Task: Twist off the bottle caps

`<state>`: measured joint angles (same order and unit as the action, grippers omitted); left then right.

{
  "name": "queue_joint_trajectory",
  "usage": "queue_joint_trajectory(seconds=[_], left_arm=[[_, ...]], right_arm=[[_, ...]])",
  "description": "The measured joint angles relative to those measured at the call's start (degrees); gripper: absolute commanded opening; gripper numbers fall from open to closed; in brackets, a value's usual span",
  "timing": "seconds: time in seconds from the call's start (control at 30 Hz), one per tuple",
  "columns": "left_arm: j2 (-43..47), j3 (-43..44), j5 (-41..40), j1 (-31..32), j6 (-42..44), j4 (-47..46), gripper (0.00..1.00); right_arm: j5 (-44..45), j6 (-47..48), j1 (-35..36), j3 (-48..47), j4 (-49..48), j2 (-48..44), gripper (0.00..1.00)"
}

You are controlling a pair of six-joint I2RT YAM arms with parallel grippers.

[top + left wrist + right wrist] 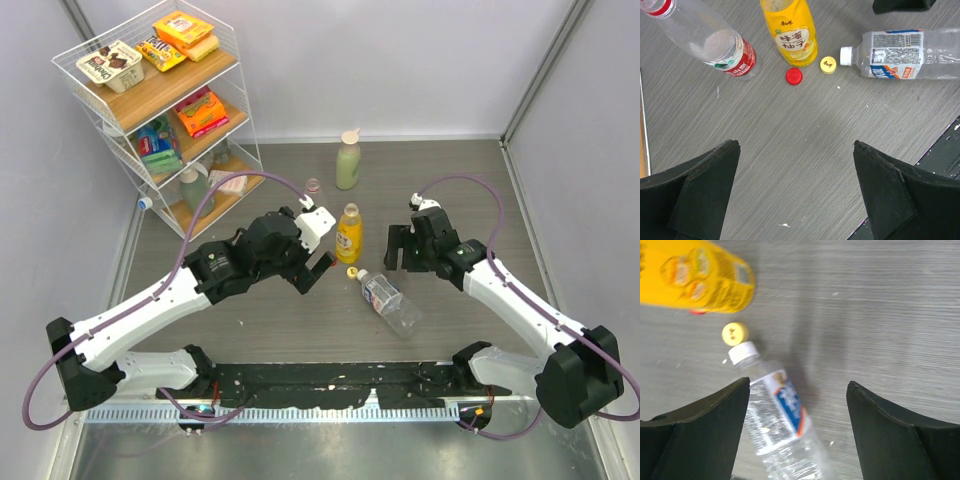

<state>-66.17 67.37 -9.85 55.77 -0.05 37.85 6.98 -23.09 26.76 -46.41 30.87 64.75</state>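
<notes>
A loose red cap (794,76) and a loose yellow cap (828,64) lie on the table in front of the open yellow bottle (790,32). The pale white cap (846,55) is still on the clear bottle (910,52), which lies on its side. A clear red-labelled bottle (715,42) stands capless to the left. My left gripper (796,145) is open and empty above bare table, short of the caps. My right gripper (798,385) is open and empty above the lying bottle (782,420), near its white cap (743,352) and the yellow cap (735,333).
A pale green bottle with a beige cap (347,162) stands at the back. A white wire shelf (160,110) with snack boxes fills the back left corner. A black strip (330,380) runs along the table's near edge between the arm bases.
</notes>
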Motion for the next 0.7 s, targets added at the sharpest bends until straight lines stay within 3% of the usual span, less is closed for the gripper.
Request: queue_joint_trajectory(seconds=[0.2,0.43,0.5,0.7], left_arm=[[0.0,0.0,0.0,0.0,0.0,-0.5,1.0],[0.0,-0.6,0.0,0.0,0.0,-0.9,1.0],[0.0,-0.9,-0.1,0.0,0.0,-0.9,1.0],[0.0,-1.2,-0.2,0.0,0.0,-0.9,1.0]], right_arm=[[-11.8,2.4,0.9,0.1,-1.5,3.1,0.84],[-13.1,3.3,8.6,0.1,-1.3,9.5,0.82],[-11.5,3.2,11.0,0.0,-0.8,11.0,0.79],[-4.1,1.7,15.5,-2.6,1.3,16.4,0.55]])
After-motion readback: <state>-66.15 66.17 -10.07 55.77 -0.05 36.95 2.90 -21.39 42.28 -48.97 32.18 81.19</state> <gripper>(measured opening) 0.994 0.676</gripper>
